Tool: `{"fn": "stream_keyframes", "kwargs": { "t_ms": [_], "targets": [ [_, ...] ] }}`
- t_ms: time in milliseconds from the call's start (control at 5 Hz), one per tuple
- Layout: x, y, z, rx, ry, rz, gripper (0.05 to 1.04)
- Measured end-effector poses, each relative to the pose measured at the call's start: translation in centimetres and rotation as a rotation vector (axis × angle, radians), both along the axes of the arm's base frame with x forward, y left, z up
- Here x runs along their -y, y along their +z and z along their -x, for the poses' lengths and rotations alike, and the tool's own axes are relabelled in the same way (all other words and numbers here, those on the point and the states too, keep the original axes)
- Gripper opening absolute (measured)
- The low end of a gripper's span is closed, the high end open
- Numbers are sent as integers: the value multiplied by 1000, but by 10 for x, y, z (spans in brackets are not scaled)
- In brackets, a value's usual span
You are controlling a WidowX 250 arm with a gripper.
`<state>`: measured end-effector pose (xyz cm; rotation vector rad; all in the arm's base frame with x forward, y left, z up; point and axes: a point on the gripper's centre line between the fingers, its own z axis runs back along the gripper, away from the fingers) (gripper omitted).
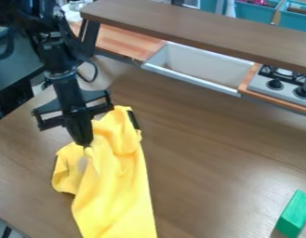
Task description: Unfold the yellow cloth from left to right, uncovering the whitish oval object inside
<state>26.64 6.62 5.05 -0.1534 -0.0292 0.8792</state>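
The black gripper (86, 143) hangs down at the left of the camera view, with its fingers together on a fold of yellow cloth (115, 190). Around the fingertips the cloth is bunched and raised into folds. The rest of it trails down to the bottom edge of the view. Dark strips show along the cloth's upper right edge and its left edge. Part of the fold is hidden behind the gripper.
A green block (295, 214) lies on the brown table (204, 172) at the lower right. Along the back stand a white sink (195, 65) and a stove (282, 83), with a brown shelf (198, 30) above them. Teal bins (254, 12) are behind.
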Motion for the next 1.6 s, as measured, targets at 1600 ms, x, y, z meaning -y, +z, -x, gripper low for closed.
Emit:
{"fn": "stream_keyframes", "kwargs": {
  "t_ms": [1600],
  "targets": [
    [106, 53, -113, 137, 86, 149, 55]
  ]
}}
